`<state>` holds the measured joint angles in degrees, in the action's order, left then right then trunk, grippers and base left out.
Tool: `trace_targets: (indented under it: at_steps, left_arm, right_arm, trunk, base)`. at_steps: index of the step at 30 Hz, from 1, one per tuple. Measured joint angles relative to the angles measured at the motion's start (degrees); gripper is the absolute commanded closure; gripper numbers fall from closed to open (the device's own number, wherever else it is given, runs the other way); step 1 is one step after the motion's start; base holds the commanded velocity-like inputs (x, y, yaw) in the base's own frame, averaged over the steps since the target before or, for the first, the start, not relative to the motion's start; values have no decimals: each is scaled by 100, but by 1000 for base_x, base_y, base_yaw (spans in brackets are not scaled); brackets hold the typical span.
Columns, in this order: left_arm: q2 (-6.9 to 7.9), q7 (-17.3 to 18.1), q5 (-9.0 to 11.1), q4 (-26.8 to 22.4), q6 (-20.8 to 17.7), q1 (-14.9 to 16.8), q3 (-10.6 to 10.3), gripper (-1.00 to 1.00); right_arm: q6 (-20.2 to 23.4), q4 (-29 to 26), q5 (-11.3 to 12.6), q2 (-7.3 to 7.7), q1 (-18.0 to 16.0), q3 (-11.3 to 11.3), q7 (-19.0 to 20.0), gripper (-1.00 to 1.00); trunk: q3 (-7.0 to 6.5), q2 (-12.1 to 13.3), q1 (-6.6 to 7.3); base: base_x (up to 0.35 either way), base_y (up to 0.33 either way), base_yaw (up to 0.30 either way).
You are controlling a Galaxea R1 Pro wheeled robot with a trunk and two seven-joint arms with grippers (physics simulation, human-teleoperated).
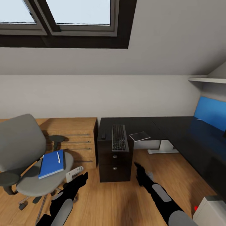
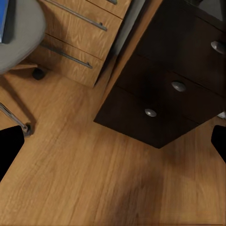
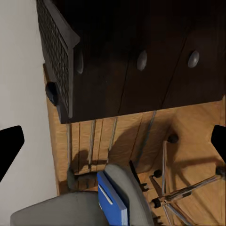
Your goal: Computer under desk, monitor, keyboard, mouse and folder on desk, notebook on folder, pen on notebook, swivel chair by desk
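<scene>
Blue folder [image 1: 51,163] lies flat on the swivel chair [image 1: 25,150] seat, white pen [image 1: 58,157] resting on it; keyboard [image 1: 119,137] and mouse [image 1: 103,136] sit on the black worktop [image 1: 175,125] above the drawer unit [image 1: 114,166]; thin notebook [image 1: 140,136] just beside the keyboard. Left pincer [image 1: 82,177] and right pincer [image 1: 138,168] hang low over the floor, both spread wide, holding nothing.

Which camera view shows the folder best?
The head view: the whole blue folder lies flat on the chair seat. The right wrist view shows it edge-on, and the left wrist view shows a corner.
</scene>
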<state>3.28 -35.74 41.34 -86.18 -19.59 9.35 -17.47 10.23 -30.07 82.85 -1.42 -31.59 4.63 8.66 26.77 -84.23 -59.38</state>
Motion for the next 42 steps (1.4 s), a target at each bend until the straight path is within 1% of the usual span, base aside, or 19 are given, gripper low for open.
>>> trace_targets:
  at_steps: [2, 4, 8, 10, 11, 17, 20, 21, 22, 23, 24, 25, 26, 27, 28, 30, 32, 33, 42]
  left_arm:
    - [0, 0, 2, 2, 0, 0, -22, -100]
    - [-2, 0, 6, 17, 0, 0, -50, -100]
    - [-9, 1, 6, 33, 0, 0, -57, -100]
    - [-13, 0, 6, 36, 0, 0, -58, -100]
    - [-16, 0, 7, 38, 0, 0, -59, -100]
    - [-11, 0, 7, 39, 0, 0, -60, -100]
    - [-9, 0, 6, 40, 0, 0, -60, -100]
    - [-9, 0, 6, 40, 0, 0, -60, -100]
    - [-9, 0, 6, 40, 0, 0, -60, -100]
    - [-9, 0, 6, 40, 0, 0, -60, -100]
    - [-9, 0, 6, 40, 0, 0, -60, -100]
    - [-9, 0, 6, 40, 0, 0, -60, -100]
    - [-10, 0, 6, 40, 0, 0, -60, -100]
    - [-11, 0, 7, 40, 0, 0, -60, -100]
    - [-10, 0, 6, 40, 0, 0, -60, -100]
    - [-11, 0, 6, 40, 0, 0, -60, -100]
    - [-14, 0, 7, 40, 0, 0, -60, -100]
    - [-11, 0, 6, 40, 0, 0, -60, -100]
    - [-10, 0, 6, 40, 0, 0, -60, -100]
  right_arm:
    - [-38, 25, 23, 0, -4, -7, -95, -100]
    - [-345, 65, 47, 0, -8, -17, -343, -100]
    - [-688, 32, 60, 2, -9, -26, -534, -100]
    - [-764, -41, 60, -1, -10, -18, -580, -100]
    - [-834, -234, 39, -4, -11, -5, -612, -100]
    - [-885, -633, -35, 4, -10, 44, -704, -100]
    - [-903, -708, -162, -9, -11, 72, -1052, -100]
    - [-907, -737, -181, -14, -11, 75, -1349, -100]
    - [-924, -780, -210, -38, -11, 80, -2196, -100]
    - [-922, -794, -216, -45, -11, 77, -2496, -100]
    - [-899, -828, -210, -43, -10, 81, -3085, -100]
    - [-882, -858, -209, -48, -11, 80, -3409, -100]
    - [-854, -932, -208, -56, -10, 80, -4000, -100]
    - [-818, -1091, -210, -59, -11, 85, -4697, -100]
    - [-795, -1300, -207, -56, -11, 90, -5082, -100]
    - [-786, -1530, -217, -62, -11, 92, -5281, -100]
    - [-778, -1717, -229, -59, -10, 88, -5397, -100]
    - [-770, -1802, -224, -37, -10, 83, -5393, -100]
    - [-747, -1859, -212, -19, -10, 80, -5131, -100]
  trunk:
    - [36, -80, -44]
    - [72, -161, -88]
    - [144, -321, -176]
    - [180, -401, -220]
    - [197, -442, -242]
    - [305, -682, -373]
    - [359, -802, -439]
    - [377, -842, -461]
    - [395, -882, -483]
    - [413, -923, -505]
    - [431, -963, -527]
    - [449, -1003, -549]
    - [467, -1043, -571]
    - [484, -1083, -593]
    - [502, -1123, -615]
    - [538, -1204, -659]
    - [574, -1284, -703]
    - [592, -1324, -725]
    - [754, -1685, -923]
  base:
    - [0, 0, 0]
    - [0, 0, 0]
    - [0, 0, 0]
    - [0, 0, 0]
    - [0, 0, 0]
    - [0, 0, 0]
    - [0, 0, 0]
    - [0, 0, 0]
    - [0, 0, 0]
    - [0, 0, 0]
    - [0, 0, 0]
    - [0, 0, 0]
    - [0, 0, 0]
    - [0, 0, 0]
    - [0, 0, 0]
    - [0, 0, 0]
    - [0, 0, 0]
    - [0, 0, 0]
    - [0, 0, 0]
